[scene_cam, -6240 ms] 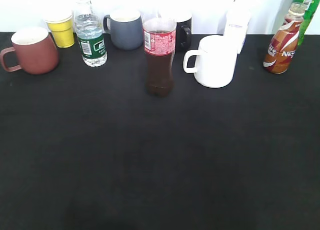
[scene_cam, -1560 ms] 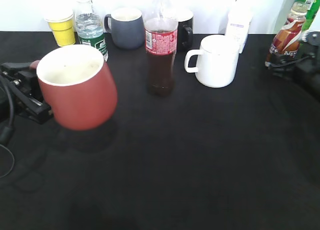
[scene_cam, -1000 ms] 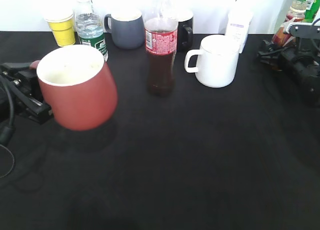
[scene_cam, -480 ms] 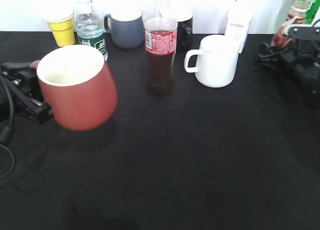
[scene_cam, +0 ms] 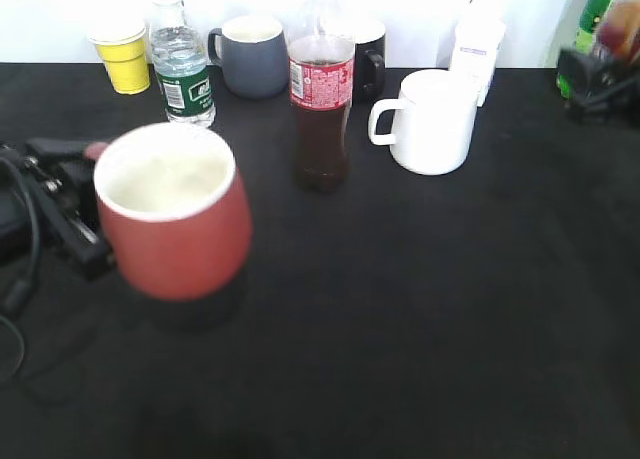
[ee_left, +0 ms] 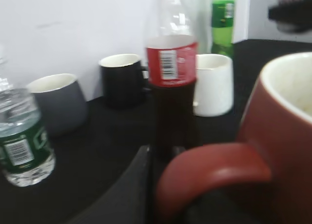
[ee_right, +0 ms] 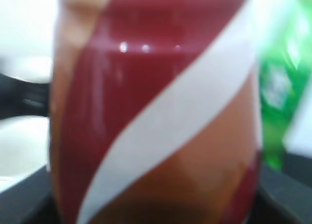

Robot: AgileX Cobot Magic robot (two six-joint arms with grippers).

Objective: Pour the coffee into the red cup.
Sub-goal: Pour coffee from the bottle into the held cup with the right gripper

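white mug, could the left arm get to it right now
Probably not as things stand: the left gripper is shut on the red cup by its handle, and the cola bottle stands between it and the white mug.

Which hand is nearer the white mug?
Right. The right hand is at the table's far right edge, not far from the white mug; the left hand holds the red cup far left.

Coffee bottle (ee_right: 156, 107): fills the right wrist view, blurred, cap and base cut off; in the exterior view only a smear at 2 o'clock. Right gripper (scene_cam: 600, 74): blurred, cut by the frame edge, jaws indistinct. Red cup (ee_left: 273, 151): cropped at 3 o'clock, left gripper's fingers hidden beneath its handle.
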